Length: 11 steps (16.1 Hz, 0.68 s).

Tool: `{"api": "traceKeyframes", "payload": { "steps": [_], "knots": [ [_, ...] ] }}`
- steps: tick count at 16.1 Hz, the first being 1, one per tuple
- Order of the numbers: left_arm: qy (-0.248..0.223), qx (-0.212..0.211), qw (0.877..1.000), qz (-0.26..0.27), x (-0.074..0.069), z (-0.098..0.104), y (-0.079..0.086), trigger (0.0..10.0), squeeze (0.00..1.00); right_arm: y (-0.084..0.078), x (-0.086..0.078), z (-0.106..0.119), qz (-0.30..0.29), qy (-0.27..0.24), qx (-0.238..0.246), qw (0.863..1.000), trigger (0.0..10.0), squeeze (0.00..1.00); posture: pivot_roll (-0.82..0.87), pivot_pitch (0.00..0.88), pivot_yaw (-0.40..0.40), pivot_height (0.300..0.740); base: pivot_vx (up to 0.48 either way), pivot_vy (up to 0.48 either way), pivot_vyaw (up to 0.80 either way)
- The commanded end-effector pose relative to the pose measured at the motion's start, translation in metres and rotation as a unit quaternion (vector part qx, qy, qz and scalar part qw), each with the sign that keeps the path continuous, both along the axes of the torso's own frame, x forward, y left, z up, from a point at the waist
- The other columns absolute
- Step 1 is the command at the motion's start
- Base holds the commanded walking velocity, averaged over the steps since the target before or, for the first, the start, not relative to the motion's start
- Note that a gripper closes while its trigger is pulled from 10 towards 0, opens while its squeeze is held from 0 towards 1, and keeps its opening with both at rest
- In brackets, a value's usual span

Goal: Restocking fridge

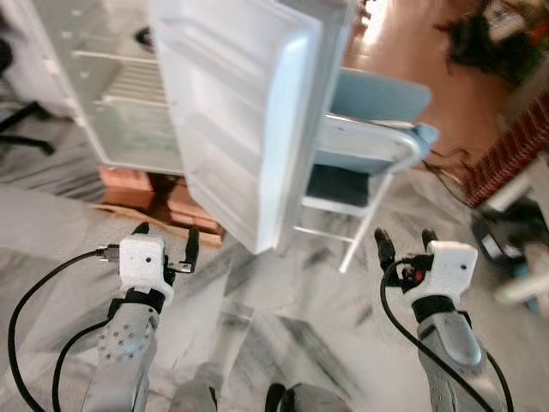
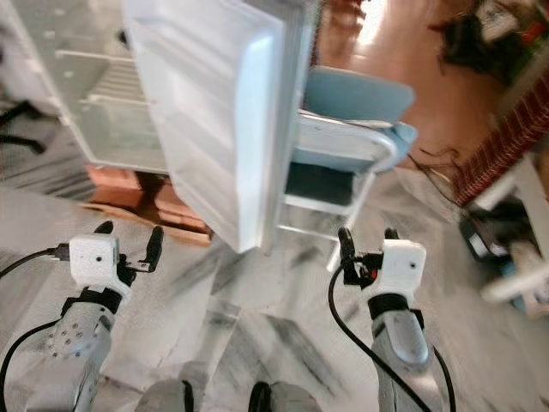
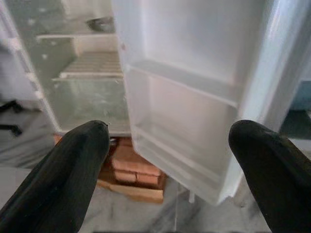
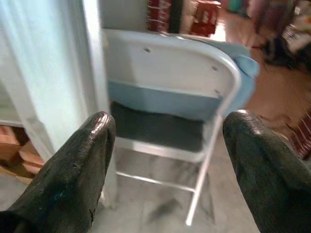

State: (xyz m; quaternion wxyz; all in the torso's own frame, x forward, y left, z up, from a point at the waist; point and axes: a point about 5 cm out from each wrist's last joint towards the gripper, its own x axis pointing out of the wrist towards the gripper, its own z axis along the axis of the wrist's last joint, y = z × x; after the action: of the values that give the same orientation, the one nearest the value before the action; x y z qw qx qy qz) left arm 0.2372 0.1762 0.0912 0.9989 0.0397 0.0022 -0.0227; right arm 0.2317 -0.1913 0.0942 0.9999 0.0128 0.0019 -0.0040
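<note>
— How do the jaws stand on your end?

— Both spread wide and carrying nothing. My left gripper [image 1: 165, 245] has its two black fingers [image 3: 63, 179] well apart, and between them I look straight at the open fridge door [image 1: 236, 112]. My right gripper [image 1: 403, 245] is just as open, its fingers framing a folding chair [image 4: 170, 111] with a blue cloth [image 4: 245, 73] draped over its back.

— So where is the fridge itself?

— Right ahead of me. The fridge [image 1: 103, 94] stands on a stack of bricks [image 1: 163, 202] over a marble floor [image 1: 283, 318], door swung out toward me. The door shelves [image 3: 184, 80] look bare. Inside I make out wire racks [image 3: 95, 65] and what may be a metal bowl [image 3: 99, 23] high up; nothing else I can name.

— How far along is the restocking, then?

— Barely begun, I'd judge. The door is open, which is the one step done. I hold no item and can't pick out any groceries nearby, so fetching and placing is all still ahead.

— And the arms?

— Both forearms reach forward and low, wrists level, grippers pointing at the fridge and chair, well apart from each other and touching nothing.
</note>
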Motion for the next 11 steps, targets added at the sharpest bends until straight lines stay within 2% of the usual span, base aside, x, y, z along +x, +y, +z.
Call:
{"api": "traceKeyframes", "payload": {
  "steps": [1, 4, 11],
  "knots": [
    [0.002, -0.005, 1.0, 0.003, 0.0, 0.0, 0.004, 10.0, 0.0, -0.001, -0.001, 0.002, 0.002, 0.0, -0.006, 1.0, 10.0, 0.0, 0.05, 0.099, -0.077, 0.74, 0.0, 0.0, 0.44],
    [0.0, -0.007, 1.0, -0.001, 0.002, 0.001, 0.002, 10.0, 0.0, -0.002, 0.0, 0.001, -0.005, 0.002, -0.005, 1.0, 10.0, 0.0, 0.05, 0.1, -0.079, 0.74, 0.0, 0.0, 0.15],
    [0.0, -0.013, 1.0, -0.006, 0.001, 0.0, -0.001, 10.0, 0.0, 0.005, 0.009, -0.001, 0.002, 0.003, 0.007, 1.0, 10.0, 0.0, 0.06, 0.1, -0.08, 0.74, 0.258, 0.0, 0.0]
  ]
}}
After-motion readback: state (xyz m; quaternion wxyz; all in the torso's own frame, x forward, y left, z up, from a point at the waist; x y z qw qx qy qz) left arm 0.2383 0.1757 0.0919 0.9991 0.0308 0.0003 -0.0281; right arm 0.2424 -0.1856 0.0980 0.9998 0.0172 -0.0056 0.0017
